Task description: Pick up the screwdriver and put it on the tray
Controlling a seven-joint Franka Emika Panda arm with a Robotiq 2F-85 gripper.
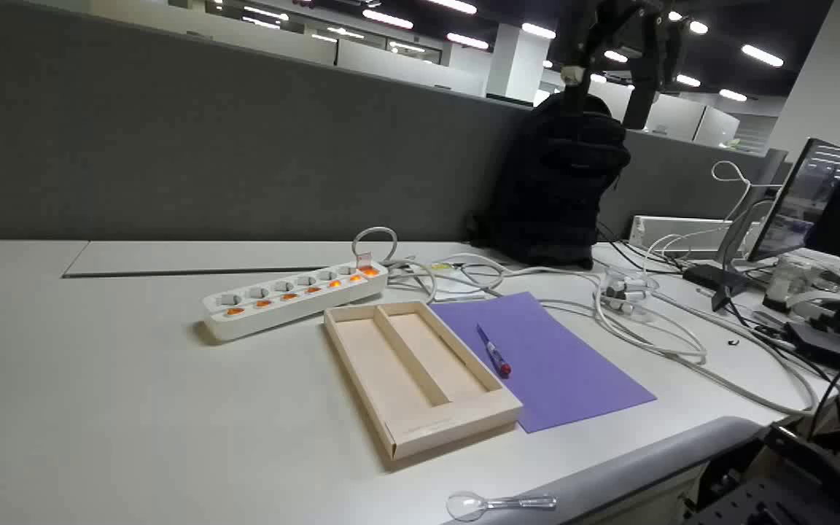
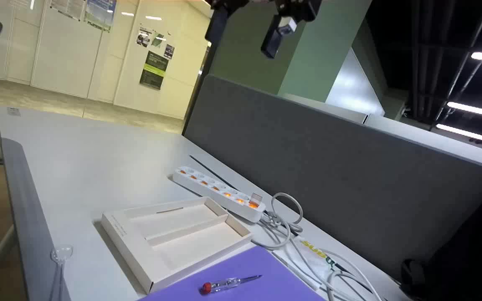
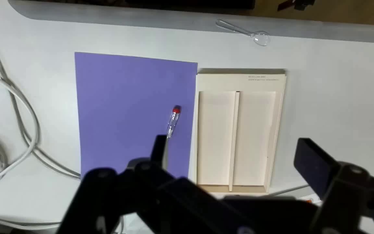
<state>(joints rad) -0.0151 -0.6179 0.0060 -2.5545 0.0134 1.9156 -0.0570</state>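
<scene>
High above the desk (image 1: 172,408), the gripper (image 2: 239,46) hangs with its fingers (image 3: 313,167) spread wide and only air between them, well apart from everything on the desk. Seen from the wrist, one finger partly hides the blade of the screwdriver (image 3: 173,124); that is a matter of sight line, not touch.

The screwdriver lies on the purple mat (image 3: 125,97), near the edge that runs just beside the tray (image 1: 456,423). Between the screwdriver and the closer of the two long compartments stands the tray's raised rim. Just past the tray's far end sits a white power strip (image 1: 289,313), a row of orange switches along it, some brightly lit. White cables (image 3: 37,128) loop over the desk on the mat's other side and behind it. A clear spoon (image 1: 502,503) lies at the grey front edge of the desk, and a black backpack (image 1: 558,175) stands against the dark grey partition (image 1: 245,146), with a monitor (image 1: 803,200) off beyond the cables.

Lying flat, the screwdriver points its blade toward the partition and its red cap toward the front edge. Its long axis runs roughly along the tray's length, slightly askew, the cap a little nearer the tray than the blade tip.
</scene>
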